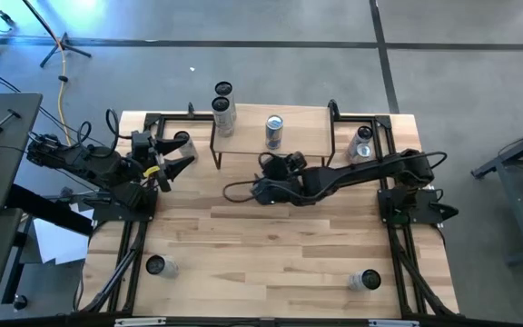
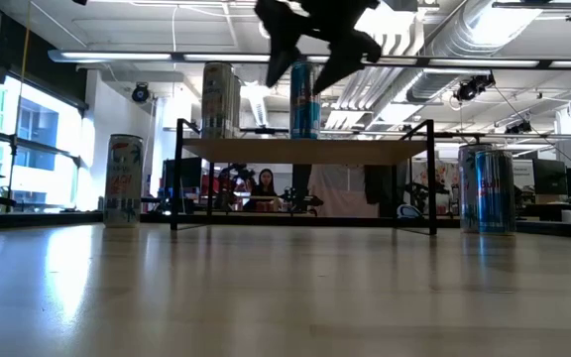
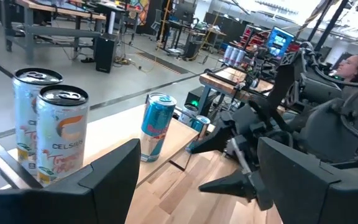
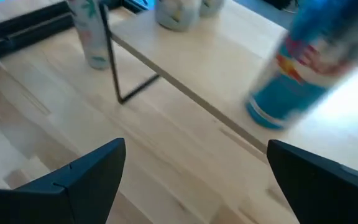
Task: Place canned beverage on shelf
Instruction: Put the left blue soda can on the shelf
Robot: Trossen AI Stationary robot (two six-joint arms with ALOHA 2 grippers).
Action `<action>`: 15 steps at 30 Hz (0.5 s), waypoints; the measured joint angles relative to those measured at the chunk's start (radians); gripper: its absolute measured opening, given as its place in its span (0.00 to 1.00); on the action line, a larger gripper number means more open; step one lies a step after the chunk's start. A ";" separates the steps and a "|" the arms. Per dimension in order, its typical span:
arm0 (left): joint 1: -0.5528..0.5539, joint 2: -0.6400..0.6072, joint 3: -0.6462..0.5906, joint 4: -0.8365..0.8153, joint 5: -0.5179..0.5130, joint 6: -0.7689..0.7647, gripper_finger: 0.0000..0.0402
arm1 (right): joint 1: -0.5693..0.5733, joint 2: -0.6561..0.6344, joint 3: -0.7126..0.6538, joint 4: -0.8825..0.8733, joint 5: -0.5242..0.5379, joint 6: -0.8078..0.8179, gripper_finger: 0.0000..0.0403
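Wood table (image 1: 280,245): we note blue can (image 1: 274,131) upright on shelf (image 1: 302,123); right gripper (image 1: 278,164) just near of it, jaws apart, empty. Left gripper (image 1: 178,156) waits far left, jaws apart.

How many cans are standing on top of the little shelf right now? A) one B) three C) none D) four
B: three cans stand on the shelf, two white cans toward one end and a blue can near the middle, as the low view shows too.
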 joint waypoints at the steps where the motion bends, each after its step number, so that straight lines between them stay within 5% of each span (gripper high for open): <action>1: 0.000 0.000 0.000 0.000 -0.009 0.000 0.74 | 0.003 -0.024 -0.035 -0.004 0.002 0.021 0.93; 5: 0.000 -0.001 0.000 0.000 -0.026 0.000 0.74 | 0.015 -0.155 -0.241 0.028 0.006 0.164 0.93; 9: 0.000 -0.002 0.000 0.000 -0.042 0.009 0.74 | 0.021 -0.279 -0.407 0.326 -0.008 0.096 0.93; 15: 0.000 -0.002 0.000 0.004 -0.046 -0.003 0.74 | 0.000 -0.232 -0.388 0.526 0.066 -0.093 0.93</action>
